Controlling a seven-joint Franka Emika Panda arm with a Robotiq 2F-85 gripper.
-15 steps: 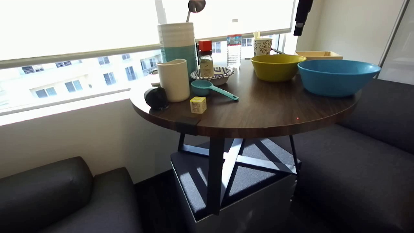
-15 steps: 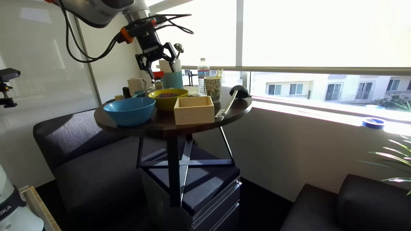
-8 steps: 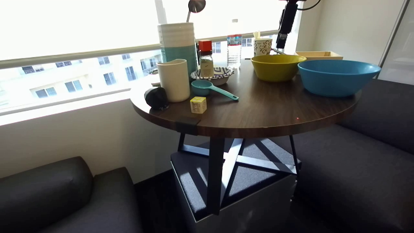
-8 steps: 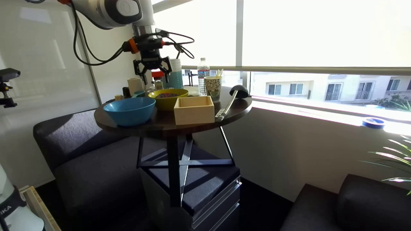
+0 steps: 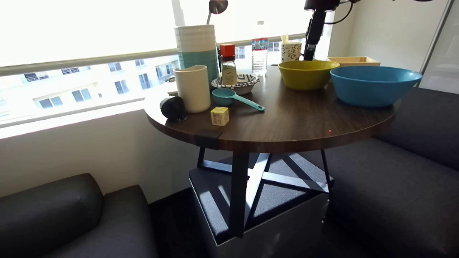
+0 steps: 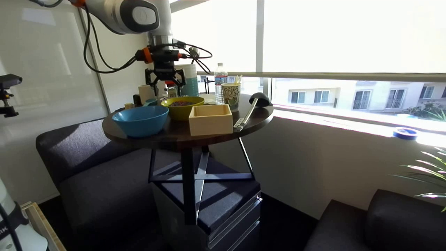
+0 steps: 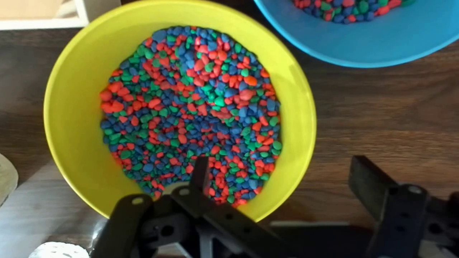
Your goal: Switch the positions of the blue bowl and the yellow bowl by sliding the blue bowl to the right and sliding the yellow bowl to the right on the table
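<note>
now the end effector (image 7: pixel 280 169) has dropped, spread wide, over the four-o'clock rim of the bright-yellow round plastic-looking bowl (image 7: pixel 77 114) in the wrist view, likely readying its slide.

The wrist view's top edge cuts off the blue bowl (image 7: pixel 358 44) and the pebbles (image 7: pixel 346 12) in it; the box (image 7: pixel 39 24) is cropped at the corner. The fingers (image 7: pixel 371 188) cover part of the yellow bowl (image 7: pixel 71 107); in both exterior views, whether they touch it cannot be told, and the top edge cuts off the arm (image 6: pixel 134 17). A pale round thing (image 7: pixel 5 175) at the wrist view's left edge cannot be identified.
</note>
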